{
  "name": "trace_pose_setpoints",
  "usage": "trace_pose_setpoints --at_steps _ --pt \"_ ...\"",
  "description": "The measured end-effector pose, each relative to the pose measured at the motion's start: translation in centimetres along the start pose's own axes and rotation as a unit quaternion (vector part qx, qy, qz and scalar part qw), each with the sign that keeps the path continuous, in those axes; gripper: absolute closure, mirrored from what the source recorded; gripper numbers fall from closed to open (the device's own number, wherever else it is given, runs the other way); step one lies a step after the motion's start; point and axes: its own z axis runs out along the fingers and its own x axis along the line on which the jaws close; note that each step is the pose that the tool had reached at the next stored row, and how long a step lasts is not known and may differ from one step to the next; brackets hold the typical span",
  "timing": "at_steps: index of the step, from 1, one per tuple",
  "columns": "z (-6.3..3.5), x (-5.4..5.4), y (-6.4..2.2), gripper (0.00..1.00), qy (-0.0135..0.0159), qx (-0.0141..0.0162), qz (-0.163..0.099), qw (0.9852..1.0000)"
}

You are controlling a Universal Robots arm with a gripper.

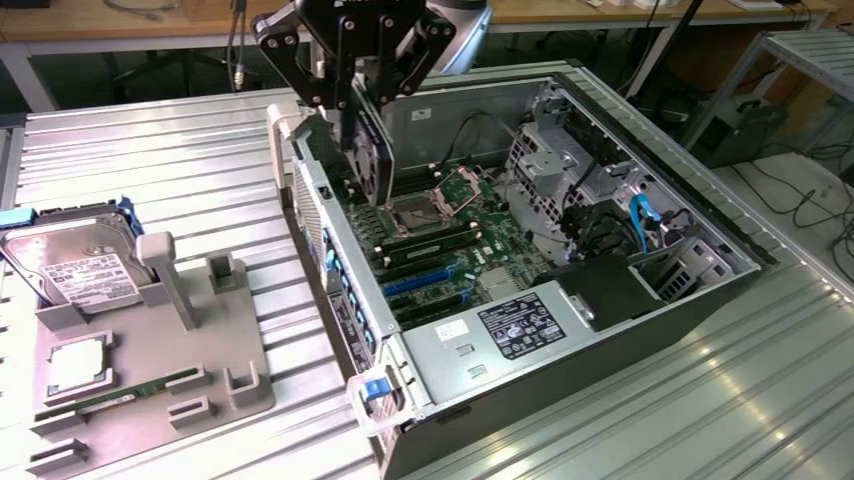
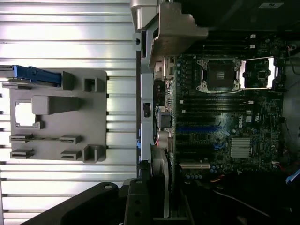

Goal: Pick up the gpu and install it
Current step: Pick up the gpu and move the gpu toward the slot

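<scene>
I see a black gripper, dark gpu, grey tray, white-labelled silver drive, green RAM, green board with blue slots, ribbed silver table

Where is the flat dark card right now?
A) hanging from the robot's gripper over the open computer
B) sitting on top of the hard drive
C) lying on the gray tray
A: the gripper is shut on the gpu, which hangs upright over the inside of the open computer case.
</scene>
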Motion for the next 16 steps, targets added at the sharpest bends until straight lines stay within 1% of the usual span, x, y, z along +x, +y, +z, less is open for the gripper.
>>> trace_pose_setpoints --at_steps 9,11,16 --pt "0.01 -1.1 -0.01 0.72 0.0000 0.0000 0.000 1.0000" --pt "0.01 -1.5 -0.01 0.72 0.0000 0.0000 0.000 1.0000" --pt "0.02 -2.1 -0.01 0.72 0.0000 0.0000 0.000 1.0000"
